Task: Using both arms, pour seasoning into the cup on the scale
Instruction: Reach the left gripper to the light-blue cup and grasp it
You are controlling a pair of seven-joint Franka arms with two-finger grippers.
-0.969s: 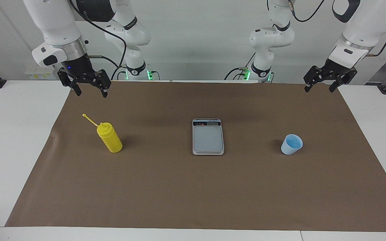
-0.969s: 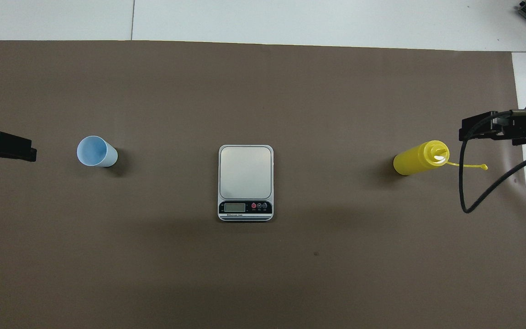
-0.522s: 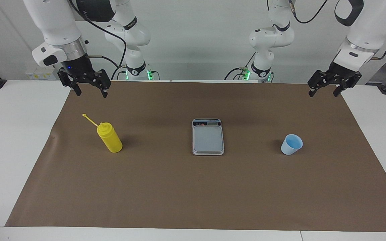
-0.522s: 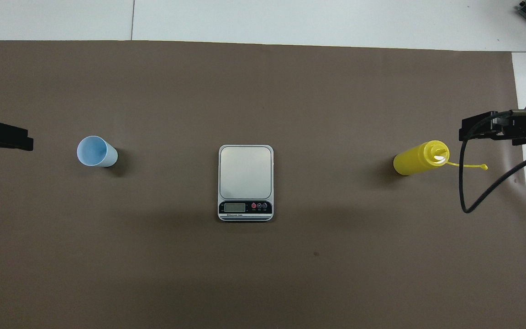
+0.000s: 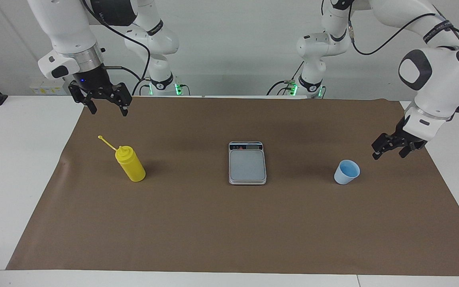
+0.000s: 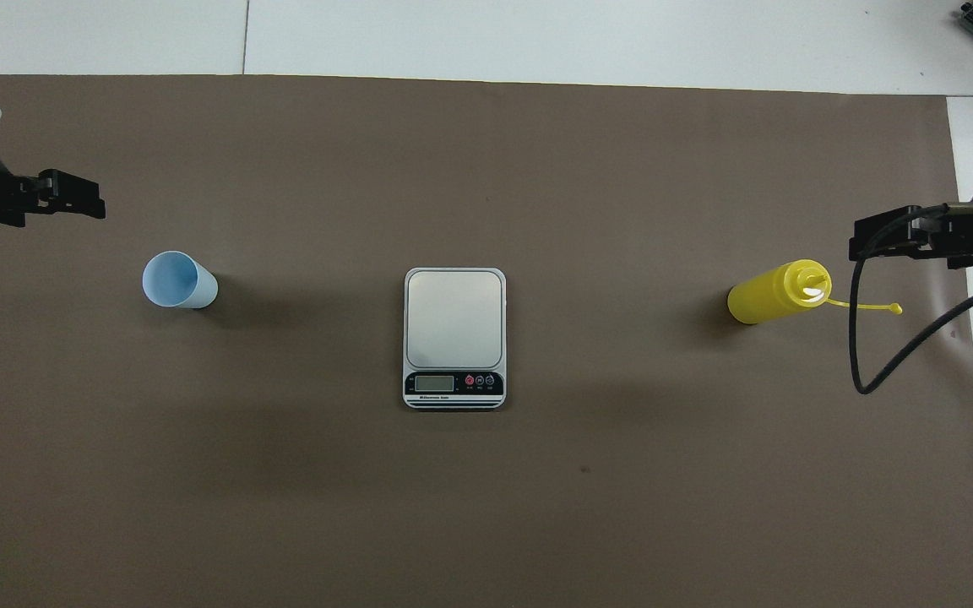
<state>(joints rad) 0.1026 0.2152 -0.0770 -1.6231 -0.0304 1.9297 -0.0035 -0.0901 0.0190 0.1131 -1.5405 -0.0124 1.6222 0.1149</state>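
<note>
Your brown mat (image 5: pixel 229 231) lies bare around three well-spaced items. The grey scale (image 5: pixel 247 164) sits mid-mat, display toward the robots, its writing too small to read. Yellow bottle (image 5: pixel 131 164) stands upright at its 9 o'clock in the facing view, blue cup (image 5: pixel 347 172) at 3. Left gripper (image 5: pixel 391 150) hangs released beside the cup; right gripper (image 5: pixel 105 104) waits released over the mat's edge.

Beside the scale (image 5: pixel 247 162), whose grey plate looks like smooth brushed metal, the yellow bottle (image 5: pixel 130 164) is glossy plastic. The blue cup (image 5: pixel 346 172) seems matt plastic. Under all three lies a matt brown paper sheet (image 5: pixel 197 223).
</note>
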